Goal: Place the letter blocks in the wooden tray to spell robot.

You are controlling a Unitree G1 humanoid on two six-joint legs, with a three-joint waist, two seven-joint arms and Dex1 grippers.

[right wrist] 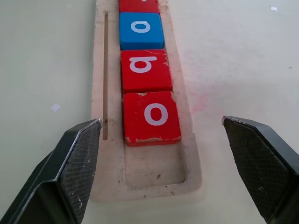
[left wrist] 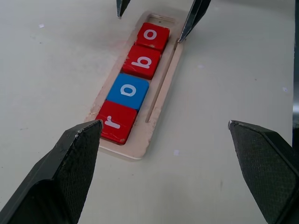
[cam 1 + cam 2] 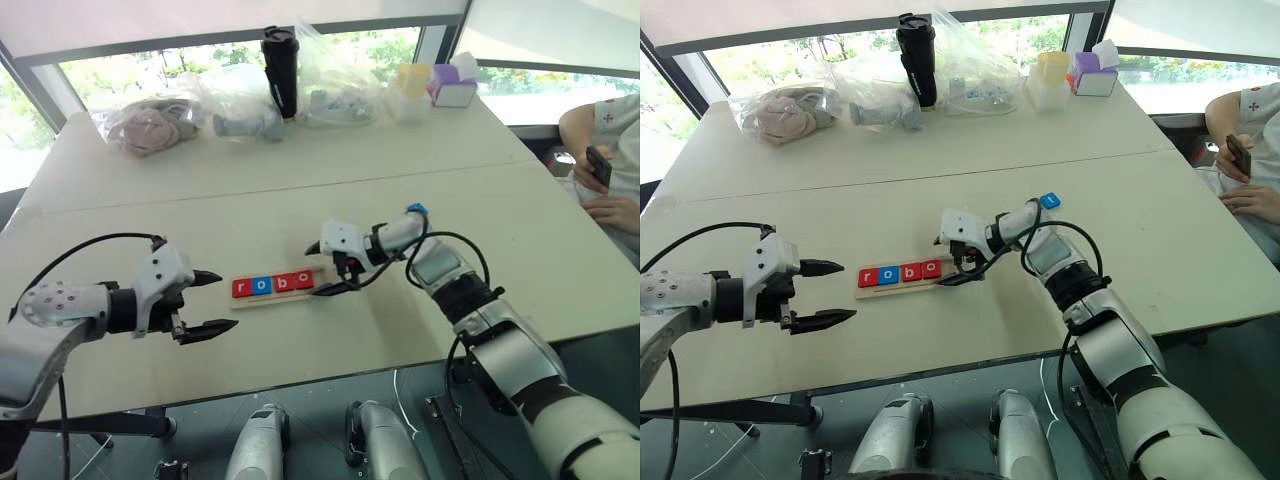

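The wooden tray (image 3: 278,290) lies on the table (image 3: 300,180) between the two arms. Four letter blocks sit in its groove, reading r (image 2: 116,122), o (image 2: 127,91), b (image 2: 141,61), o (image 1: 152,118); three are red and one is blue. The last slot, at the end nearest the right gripper (image 3: 334,270), stands empty. The fifth tile, a blue block (image 3: 1049,201), rests on the table beyond the right forearm, well apart from the tray. The right gripper hangs over the open end with its fingers spread wide and holding nothing. The left gripper (image 3: 207,303) hovers beside the opposite end, fingers likewise wide and empty. The blocks appear small, rigid and light, with chipped painted faces; a pinch across two opposite side edges would probably serve best, since the flat top offers no purchase. A light tile may skid on the smooth table when touched.
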